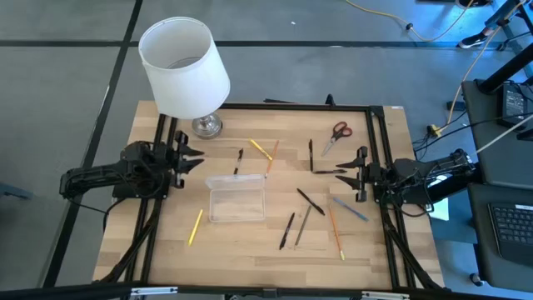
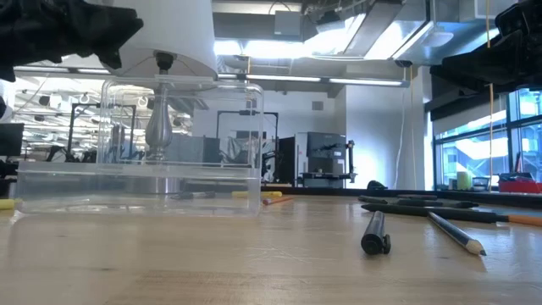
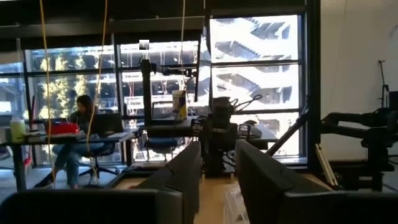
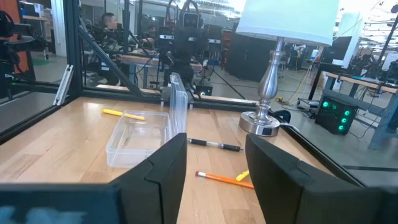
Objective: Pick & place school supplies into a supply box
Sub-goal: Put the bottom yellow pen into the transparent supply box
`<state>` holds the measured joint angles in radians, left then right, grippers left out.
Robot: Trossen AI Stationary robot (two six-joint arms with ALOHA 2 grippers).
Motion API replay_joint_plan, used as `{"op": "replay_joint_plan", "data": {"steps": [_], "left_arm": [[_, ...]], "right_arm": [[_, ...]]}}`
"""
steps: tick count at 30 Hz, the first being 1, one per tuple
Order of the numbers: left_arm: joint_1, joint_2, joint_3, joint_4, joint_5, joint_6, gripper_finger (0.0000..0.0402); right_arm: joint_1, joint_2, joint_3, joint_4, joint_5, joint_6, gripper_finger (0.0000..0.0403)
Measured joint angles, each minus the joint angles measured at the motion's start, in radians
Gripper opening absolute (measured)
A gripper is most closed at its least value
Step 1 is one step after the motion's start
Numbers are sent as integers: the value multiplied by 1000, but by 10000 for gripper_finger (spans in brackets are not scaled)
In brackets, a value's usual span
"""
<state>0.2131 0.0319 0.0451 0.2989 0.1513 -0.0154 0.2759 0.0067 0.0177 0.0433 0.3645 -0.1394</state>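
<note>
Clear shallow rectangular plastic supply box (image 1: pixel 236 200): centre of the high view, lid raised, nothing visible inside.
Thin pencils and pens, yellow, orange, black, grey-blue (image 1: pixel 312 212): scattered on the light wooden table (image 1: pixel 250 258), mostly right of the box; one yellow pencil (image 1: pixel 195 227) lower left of it.
Red-handled scissors (image 1: pixel 336 134): upper right.
White-shaded lamp on metal base (image 1: pixel 185 71): upper left.
Left gripper (image 1: pixel 196 158): left of box, jaws parted, empty.
Right gripper (image 1: pixel 348 172): right of box, jaws parted, empty.
</note>
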Motion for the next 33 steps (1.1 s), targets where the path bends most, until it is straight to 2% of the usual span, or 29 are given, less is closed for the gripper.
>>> {"op": "replay_joint_plan", "data": {"steps": [6,11,13,18,28,33], "left_arm": [[-1,0,1,-4,17,-57,152],[-2,0,1,-3,150,-71,176],[-2,0,1,-3,166,-72,178],[-2,6,1,-16,153,-34,173],[-2,76,3,-59,64,38,169],[-2,100,92,-271,11,71,169]], "right_arm": [[0,0,0,0,0,0,168],[0,0,0,0,0,0,168],[0,0,0,0,0,0,168],[0,0,0,0,0,0,168],[0,0,0,0,0,0,168],[0,0,0,0,0,0,168]]}}
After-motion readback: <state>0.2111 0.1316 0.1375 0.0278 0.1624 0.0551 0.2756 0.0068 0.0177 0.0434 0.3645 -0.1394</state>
